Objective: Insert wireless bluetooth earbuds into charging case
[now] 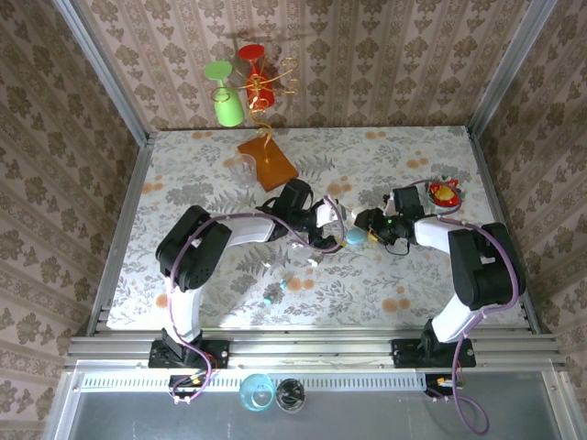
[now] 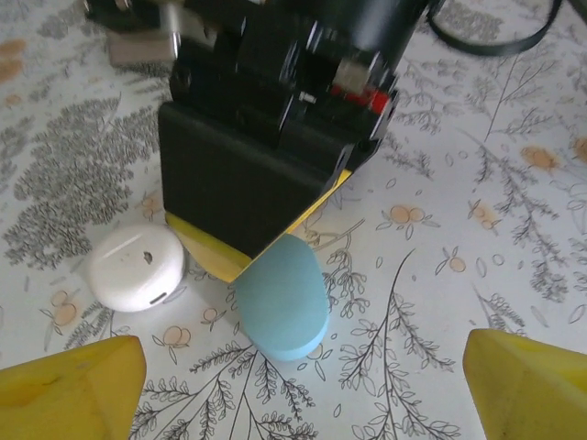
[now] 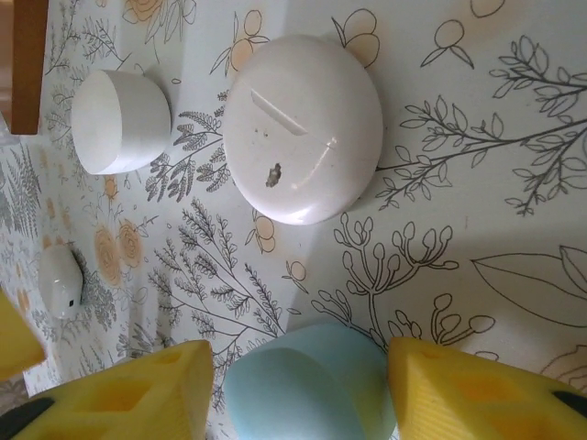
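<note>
A: Far edge, by the wall?
B: Green goblet, red goblet beside it. Orange board in front, clear glass touching its left.
A: Right side?
B: Red-and-yellow item on the floral cloth. Blue bowl below the near rail.

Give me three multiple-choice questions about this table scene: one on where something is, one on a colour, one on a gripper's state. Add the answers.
1. Where is the white case?
A. on the table beside the blue case
B. stacked on top of the blue case
C. hanging off the table's edge

2. What colour is the case between the fingers of the right gripper?
A. white
B. blue
C. red

3. How does the left gripper stand?
A. shut on the white case
B. shut on nothing
C. open, nothing between its fingers

Answers:
1 A, it rests on the patterned surface next to the blue one.
2 B, the yellow fingers flank a pale blue shell.
3 C, its fingertips sit far apart.
</note>
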Robot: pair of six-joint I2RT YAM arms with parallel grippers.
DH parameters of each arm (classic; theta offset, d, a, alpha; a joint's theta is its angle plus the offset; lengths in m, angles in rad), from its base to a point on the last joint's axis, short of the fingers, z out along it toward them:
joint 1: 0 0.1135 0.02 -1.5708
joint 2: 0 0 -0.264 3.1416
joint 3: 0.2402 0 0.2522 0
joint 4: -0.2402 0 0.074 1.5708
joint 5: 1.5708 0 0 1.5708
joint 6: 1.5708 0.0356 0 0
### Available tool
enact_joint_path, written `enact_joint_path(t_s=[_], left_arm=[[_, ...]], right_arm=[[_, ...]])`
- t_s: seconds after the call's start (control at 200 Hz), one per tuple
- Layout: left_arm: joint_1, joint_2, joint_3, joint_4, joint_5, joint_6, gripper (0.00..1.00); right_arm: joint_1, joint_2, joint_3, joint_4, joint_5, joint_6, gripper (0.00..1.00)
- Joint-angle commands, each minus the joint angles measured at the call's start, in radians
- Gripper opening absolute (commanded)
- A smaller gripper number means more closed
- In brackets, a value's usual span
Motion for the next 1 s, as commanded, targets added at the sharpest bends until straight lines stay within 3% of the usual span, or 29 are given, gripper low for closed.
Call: enact_joint_path(t_s=[0.0,0.145,0.385,0.55,0.76,0.995], left_arm=[[-0.023,0.009,0.042,-0.019,-0.075,-0.025,0.89],[-0.061,0.045,0.07,-0.039,-0.166,-0.09,0.88],[-0.132,0.108,0.084,0.02,-0.352,-0.215,0.88],[-0.143,0.155,0.08,0.088,-0.38,-0.263,0.85],[-0.147,0.183,0.082,0.141,-0.343,-0.249,0.71],[-0.146,0.179,0.075,0.147,-0.31,-0.228,0.44]], right_arm=[[-0.003,-0.072,0.009,-0.029,0.053,-0.009,0.61],[-0.033,-0.173,-0.045,-0.037,0.149,-0.001,0.66],[-0.092,-0.354,-0.143,-0.033,0.278,0.018,0.67],[-0.122,-0.424,-0.186,-0.035,0.301,0.015,0.66],[-0.135,-0.431,-0.201,-0.04,0.286,0.01,0.67],[-0.141,-0.434,-0.2,-0.044,0.267,0.01,0.67]])
